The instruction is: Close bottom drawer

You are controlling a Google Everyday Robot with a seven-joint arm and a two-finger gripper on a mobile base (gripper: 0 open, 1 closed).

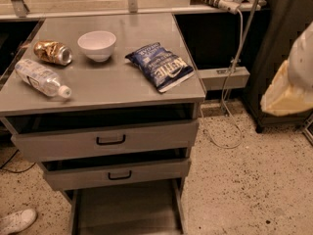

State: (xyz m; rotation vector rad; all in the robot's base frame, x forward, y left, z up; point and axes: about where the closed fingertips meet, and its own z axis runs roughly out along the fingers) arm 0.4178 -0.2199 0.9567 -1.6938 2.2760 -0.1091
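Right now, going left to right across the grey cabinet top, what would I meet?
Plastic bottle → white bowl → blue chip bag, then, further right, the robot's pale arm at the picture's edge. The tool itself is in view.

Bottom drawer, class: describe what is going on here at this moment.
The bottom drawer stands pulled far out, so closing it is not yet done. Nothing touches it: the robot's gripper hangs at the right edge of the view, away from the cabinet. A bowl, a chip bag, a can and a bottle lie on top.
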